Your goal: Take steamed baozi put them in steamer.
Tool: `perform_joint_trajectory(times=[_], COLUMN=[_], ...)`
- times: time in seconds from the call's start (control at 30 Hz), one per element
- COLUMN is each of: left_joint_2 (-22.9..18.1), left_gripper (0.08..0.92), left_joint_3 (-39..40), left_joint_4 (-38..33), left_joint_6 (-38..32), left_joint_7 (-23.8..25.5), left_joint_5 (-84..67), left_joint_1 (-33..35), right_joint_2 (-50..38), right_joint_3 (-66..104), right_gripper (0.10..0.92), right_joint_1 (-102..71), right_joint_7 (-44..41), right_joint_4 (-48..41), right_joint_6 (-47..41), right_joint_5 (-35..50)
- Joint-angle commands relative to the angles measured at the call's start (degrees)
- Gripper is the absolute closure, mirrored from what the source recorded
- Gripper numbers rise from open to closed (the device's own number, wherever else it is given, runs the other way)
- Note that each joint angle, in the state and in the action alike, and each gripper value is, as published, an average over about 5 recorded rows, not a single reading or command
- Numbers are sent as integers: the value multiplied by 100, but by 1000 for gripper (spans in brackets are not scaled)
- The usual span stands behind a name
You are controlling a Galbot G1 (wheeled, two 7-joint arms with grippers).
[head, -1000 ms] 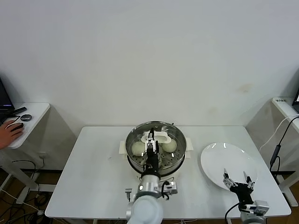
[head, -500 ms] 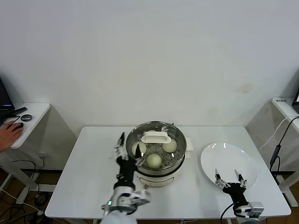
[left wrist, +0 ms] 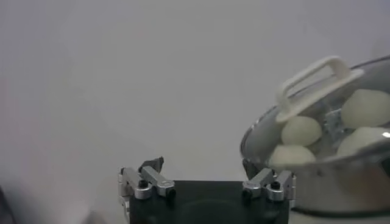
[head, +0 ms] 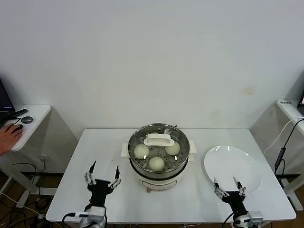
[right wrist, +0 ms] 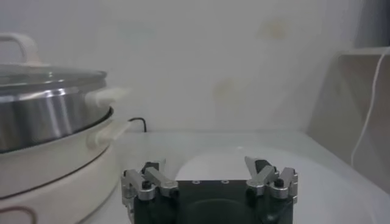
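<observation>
The steamer [head: 168, 169] stands mid-table with its glass lid [head: 159, 139] resting on top. Through the glass I see four steamed baozi: one on the left [head: 141, 151], one on the right [head: 173, 148], one in front [head: 156, 163] and one at the back, partly hidden by the lid's handle. My left gripper [head: 102, 175] hovers high over the table's front left, open and empty, well apart from the pot. My right gripper [head: 229, 187] is open and empty at the near edge of the white plate [head: 232, 164]. In the left wrist view the lidded steamer [left wrist: 341, 182] with baozi [left wrist: 301, 129] lies beyond my left gripper [left wrist: 201, 170].
The white plate holds nothing. The right wrist view has the steamer's wall [right wrist: 49, 115] to one side and the plate [right wrist: 213, 163] ahead of my right gripper [right wrist: 208, 167]. A person's hand [head: 9, 134] rests on a side table at far left. Cables [head: 284, 142] hang at the right.
My left gripper has let go of the lid's handle and pulled back from over the steamer to the table's front left. My right gripper has drifted slightly left and nearer.
</observation>
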Motion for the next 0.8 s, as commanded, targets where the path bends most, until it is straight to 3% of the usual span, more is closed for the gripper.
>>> perform_joint_trajectory(times=[0.03, 0.8], left_joint_2=[-131, -125], left_gripper=[177, 177], left_joint_3=[-681, -527], left_joint_4=[138, -79], left_joint_6=[-314, -447], left_joint_7=[230, 174], left_joint_5=[-1655, -1654], left_joint_1=[997, 1121], right_joint_2=[-271, -358], right_joint_3=[-123, -226], right_gripper=[203, 203], right_joint_1=[-224, -293], right_joint_7=[-221, -274], right_joint_4=[218, 585], right_joint_6=[-53, -433], right_joint_5=[-34, -96])
